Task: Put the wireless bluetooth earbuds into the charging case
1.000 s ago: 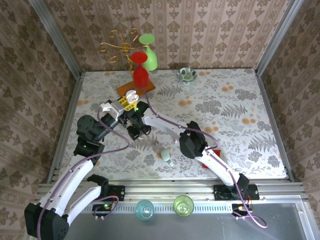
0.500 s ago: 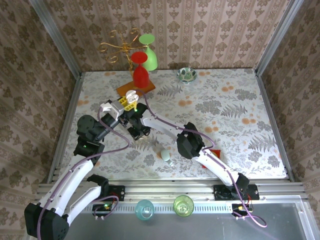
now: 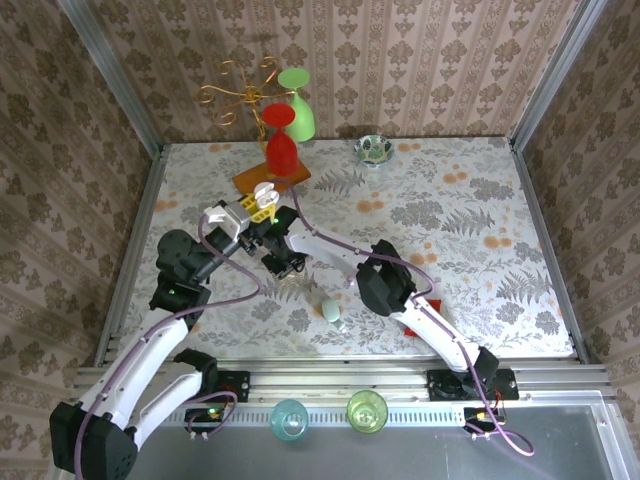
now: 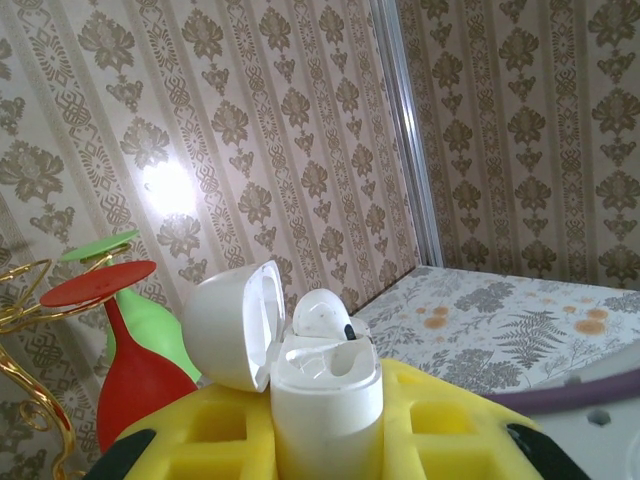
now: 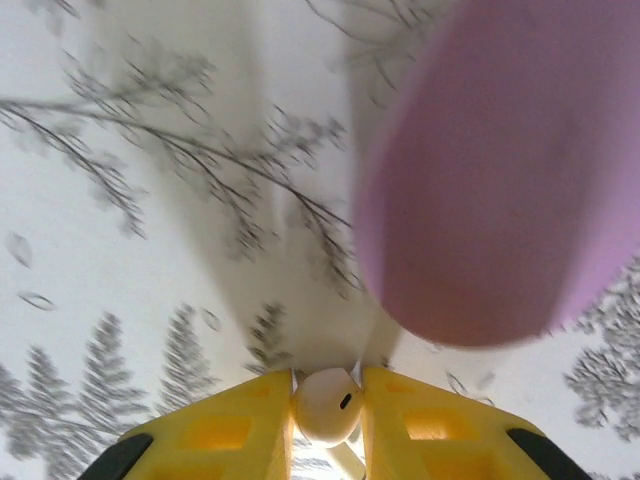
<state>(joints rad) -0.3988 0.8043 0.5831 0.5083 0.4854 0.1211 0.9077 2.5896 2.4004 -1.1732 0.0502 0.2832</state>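
Earbud (image 5: 326, 406): white, pinched between the right gripper's (image 5: 327, 388) tips. Charging case (image 4: 322, 385): lid open, clamped in the left gripper (image 4: 327, 405).

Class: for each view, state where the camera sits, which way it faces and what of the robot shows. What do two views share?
Top external: above and behind, looking down at the table; the left arm and right arm show.
Left wrist: faces the back wall; left gripper holds the open charging case.
Right wrist: faces down at the table; right gripper pinches an earbud.
Shared: red glass, top external and left wrist.
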